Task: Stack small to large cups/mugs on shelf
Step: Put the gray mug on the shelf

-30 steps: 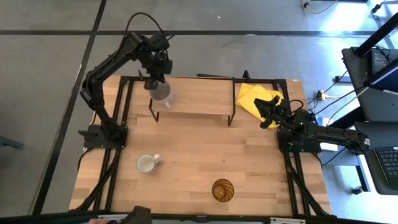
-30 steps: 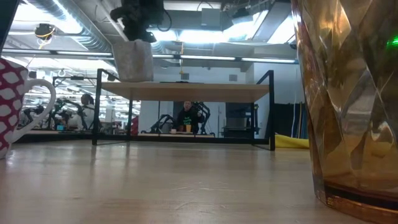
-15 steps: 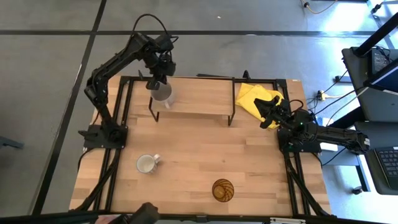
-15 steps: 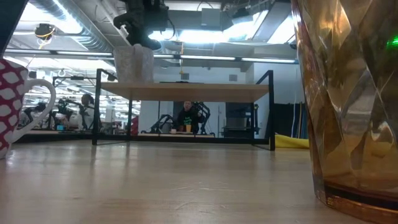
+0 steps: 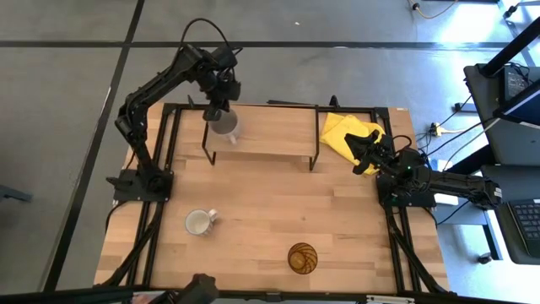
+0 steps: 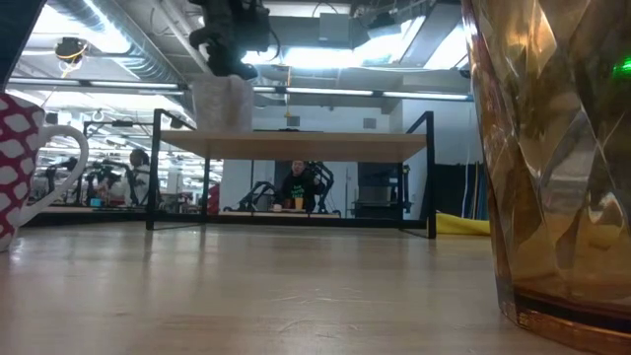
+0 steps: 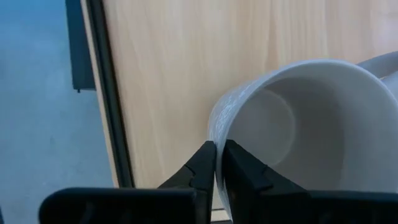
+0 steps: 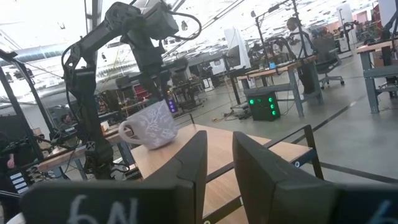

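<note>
My left gripper is shut on the grey handled mug over the left end of the light-wood shelf. The mug also shows in the low view and in the right wrist view. The white mug, red-dotted on its outside, stands on its base on the table at the near left. The amber ribbed tumbler stands near the front edge, close to the low camera. My right gripper waits open at the table's right edge. My left gripper pinches the grey mug's rim wall, one finger inside the mug and one outside. The fingers come from above, pointing down. The mug is upright, its base down at the shelf board; whether it touches the board I cannot tell.
A yellow cloth lies at the table's far right, beside the shelf's right end. The shelf's black legs stand on the table. A person sits far off in the room behind.
My left gripper has carried the grey mug a little toward the table's right edge and farther back over the shelf's left end, still shut on its rim. The white mug, the tumbler and my right arm have kept still.
</note>
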You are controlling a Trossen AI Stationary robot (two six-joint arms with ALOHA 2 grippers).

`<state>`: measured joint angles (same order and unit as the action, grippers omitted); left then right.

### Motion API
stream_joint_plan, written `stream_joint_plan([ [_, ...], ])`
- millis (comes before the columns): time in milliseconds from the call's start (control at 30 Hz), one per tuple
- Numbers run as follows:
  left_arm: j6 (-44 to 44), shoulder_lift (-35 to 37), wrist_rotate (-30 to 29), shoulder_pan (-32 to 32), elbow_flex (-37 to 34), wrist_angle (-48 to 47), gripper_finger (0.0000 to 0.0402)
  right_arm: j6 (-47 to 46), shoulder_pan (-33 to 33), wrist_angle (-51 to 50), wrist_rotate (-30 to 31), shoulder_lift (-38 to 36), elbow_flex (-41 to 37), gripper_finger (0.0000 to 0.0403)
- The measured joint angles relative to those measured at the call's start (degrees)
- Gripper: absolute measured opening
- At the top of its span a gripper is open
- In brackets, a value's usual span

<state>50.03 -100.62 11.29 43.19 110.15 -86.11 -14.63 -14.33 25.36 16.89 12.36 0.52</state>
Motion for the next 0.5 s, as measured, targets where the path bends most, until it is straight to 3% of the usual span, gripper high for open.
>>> stream_joint_plan([
  [500, -2.15, 0.00, -0.49, -0.25, 0.00, 0.08, 0.0030, -0.07, -0.02, 0.00, 0.02, 0.00, 0.00, 0.0078],
])
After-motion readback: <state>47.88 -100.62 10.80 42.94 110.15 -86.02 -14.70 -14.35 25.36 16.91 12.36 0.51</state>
